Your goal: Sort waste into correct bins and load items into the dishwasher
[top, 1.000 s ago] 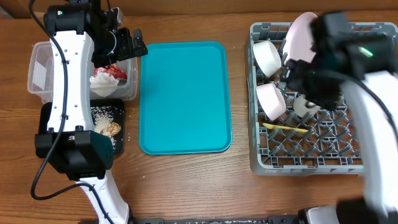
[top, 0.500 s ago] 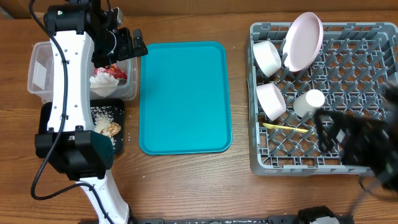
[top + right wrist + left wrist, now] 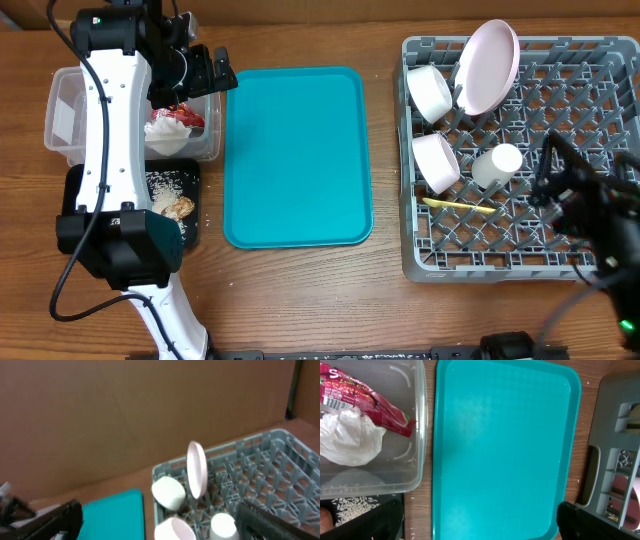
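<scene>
1. Two pieces of waste, the wrapper (image 3: 181, 116) and the napkin (image 3: 164, 138), lie together at the right end of the tub (image 3: 52, 120).
2. Rice (image 3: 166, 182) and the brown lump (image 3: 178, 207) sit in the black tray (image 3: 74, 192), just below the tub. No carrot shows in any view, so I cannot tell where it is.
3. Left hand (image 3: 479, 522) hangs over the tub's right edge, fingers spread wide, holding nothing.
4. Teal tray (image 3: 297, 155) is bare, and no waste or dish shows on the surface (image 3: 300, 290) around it.
5. Rack (image 3: 600, 80) holds the plate (image 3: 488, 65) on edge, one bowl (image 3: 431, 92) beside it, another bowl (image 3: 437, 162) below, plus the cup (image 3: 498, 163) and spoon (image 3: 458, 204).
6. Right hand (image 3: 160, 522), blurred in the overhead view, is above the rack's right side, fingers apart and empty.
7. Sorting and loading both look finished, the unseen carrot aside; probably nothing is left but parking the arms.
</scene>
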`<state>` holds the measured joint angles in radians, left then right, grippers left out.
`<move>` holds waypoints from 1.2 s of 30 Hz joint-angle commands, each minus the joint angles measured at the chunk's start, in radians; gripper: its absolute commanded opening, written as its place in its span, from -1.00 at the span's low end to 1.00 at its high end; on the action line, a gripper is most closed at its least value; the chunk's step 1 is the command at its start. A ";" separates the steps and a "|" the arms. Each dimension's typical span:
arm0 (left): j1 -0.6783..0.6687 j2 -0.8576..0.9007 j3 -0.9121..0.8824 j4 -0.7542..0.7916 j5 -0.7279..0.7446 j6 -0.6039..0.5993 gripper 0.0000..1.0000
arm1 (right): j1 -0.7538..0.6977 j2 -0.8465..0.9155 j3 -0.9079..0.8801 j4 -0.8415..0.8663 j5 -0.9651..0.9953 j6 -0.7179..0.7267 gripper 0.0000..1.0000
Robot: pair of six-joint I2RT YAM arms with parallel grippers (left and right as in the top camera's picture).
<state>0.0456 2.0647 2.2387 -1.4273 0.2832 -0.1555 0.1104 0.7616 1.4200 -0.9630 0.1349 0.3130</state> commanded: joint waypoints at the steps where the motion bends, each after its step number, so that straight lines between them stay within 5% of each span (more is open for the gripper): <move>1: -0.013 -0.005 0.015 0.000 -0.006 -0.005 1.00 | -0.033 -0.100 -0.243 0.180 0.018 -0.007 1.00; 14: -0.014 -0.005 0.015 0.000 -0.006 -0.006 1.00 | -0.061 -0.537 -1.147 0.911 -0.095 -0.006 1.00; 26: -0.014 -0.005 0.015 0.000 -0.006 -0.006 0.99 | -0.060 -0.747 -1.411 0.929 -0.104 -0.006 1.00; 36: -0.012 -0.005 0.015 0.000 -0.006 -0.005 1.00 | -0.060 -0.759 -1.412 0.882 -0.114 -0.006 1.00</move>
<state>0.0391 2.0647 2.2387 -1.4277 0.2829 -0.1555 0.0528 0.0154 0.0185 -0.0883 0.0280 0.3130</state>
